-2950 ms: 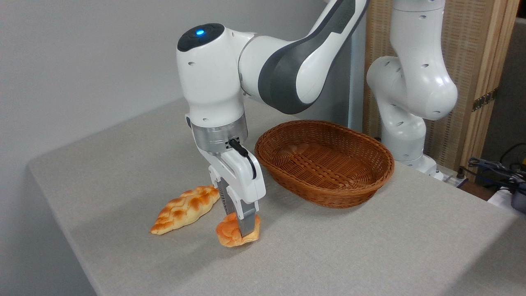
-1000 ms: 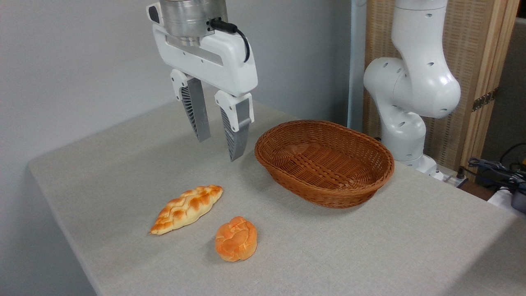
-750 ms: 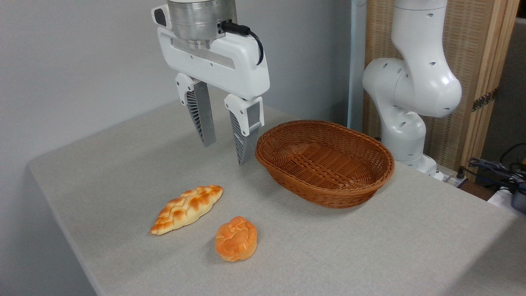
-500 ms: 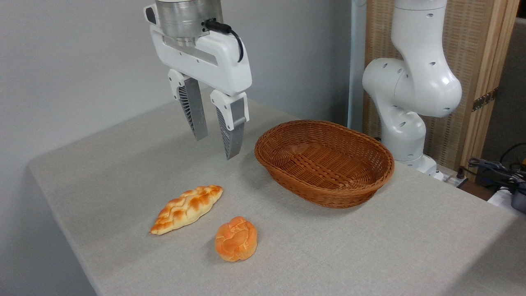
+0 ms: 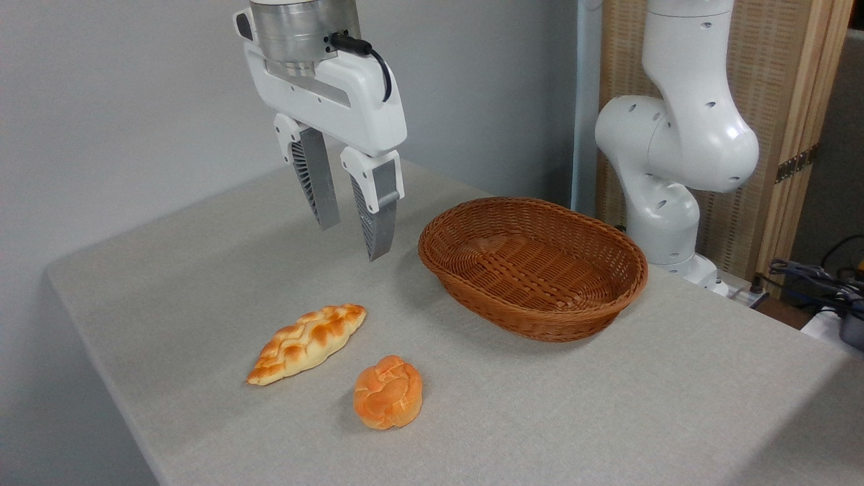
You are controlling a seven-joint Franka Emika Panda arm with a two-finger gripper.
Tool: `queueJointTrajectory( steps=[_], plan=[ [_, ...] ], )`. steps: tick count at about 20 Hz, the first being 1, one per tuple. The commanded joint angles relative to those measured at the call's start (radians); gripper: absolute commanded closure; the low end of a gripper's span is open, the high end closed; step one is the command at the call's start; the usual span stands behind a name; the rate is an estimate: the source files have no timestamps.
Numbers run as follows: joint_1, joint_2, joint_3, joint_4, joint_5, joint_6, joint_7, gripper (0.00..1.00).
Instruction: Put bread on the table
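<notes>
Resting flat on the table (image 5: 607, 405), the bread (image 5: 388, 401) sits knotted side up near the front edge, touching nothing. It lies just right of the braided loaf (image 5: 307, 342), with a clear strip of cloth between the two, and well apart from the basket (image 5: 533, 266), which holds nothing that can be seen. That spot makes sense for the task: open cloth, outside the wicker rim, far enough from the loaf that neither bun leans on the other.

High above the knotted bread hangs the gripper (image 5: 345, 221), its fingers (image 5: 317, 196) spread apart with nothing between them and their tips pointing down toward the table. Being empty and well off the surface, it has no hold on either bun, and nothing it does from up there should disturb them.

Judging by this layout, the task looks done: bread on the table, hand clear. The only risk I see would be a low sweep of the arm across the front, which could knock the light bun toward the edge.
</notes>
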Motion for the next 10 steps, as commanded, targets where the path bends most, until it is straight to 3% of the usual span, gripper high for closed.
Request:
queueJointTrajectory(
  steps=[1,10],
  plan=[
    [0.008,0.005,0.000,0.028,0.019,-0.028,0.007,0.00],
    [0.008,0.005,0.000,0.031,0.047,-0.031,0.004,0.00]
  ],
)
